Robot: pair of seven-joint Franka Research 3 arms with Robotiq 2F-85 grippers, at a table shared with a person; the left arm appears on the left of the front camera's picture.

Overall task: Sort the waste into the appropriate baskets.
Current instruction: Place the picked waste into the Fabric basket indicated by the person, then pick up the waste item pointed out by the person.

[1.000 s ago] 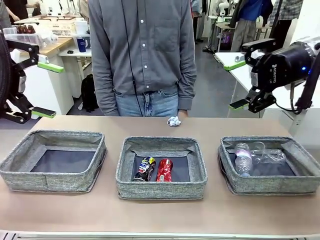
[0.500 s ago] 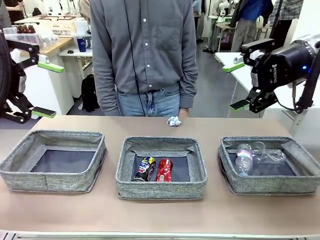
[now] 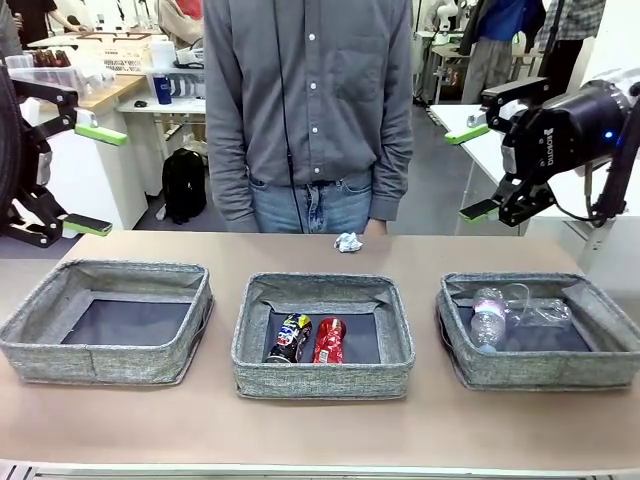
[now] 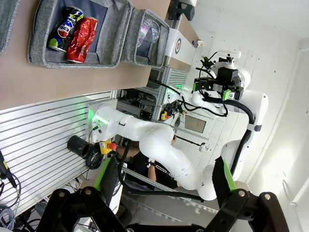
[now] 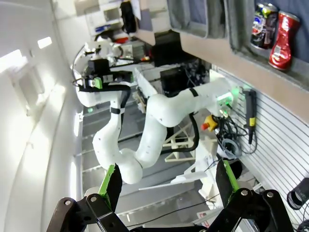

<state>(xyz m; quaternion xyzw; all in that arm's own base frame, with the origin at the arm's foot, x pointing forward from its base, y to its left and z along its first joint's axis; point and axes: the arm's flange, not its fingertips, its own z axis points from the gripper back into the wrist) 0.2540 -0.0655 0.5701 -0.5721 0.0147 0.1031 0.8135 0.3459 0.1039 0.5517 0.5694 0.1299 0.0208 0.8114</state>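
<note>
Over the last second the only change is at the far edge of the surface (image 3: 320, 440): the person in the grey shirt (image 3: 310, 100) has shifted a little toward the right arm's side, hands at their sides. Both arms have held still, raised off the surface at either side. The left gripper (image 3: 88, 178) has its fingers spread with nothing between them, and so does the right gripper (image 3: 475, 170).

The dark multicoloured drink can (image 3: 291, 337) and the red drink can (image 3: 329, 340) lie touching in the middle grey woven-fabric basket (image 3: 322, 375). The clear plastic bottles (image 3: 510, 312) lie in the basket nearest the right edge (image 3: 540, 368). The basket nearest the left edge (image 3: 100, 362) holds nothing. The small white-silver paper ball (image 3: 347, 241) sits at the far edge, just before the person.

My reading: the ball is the last piece unsorted, probably meant for the left basket, and nobody has started on it.
</note>
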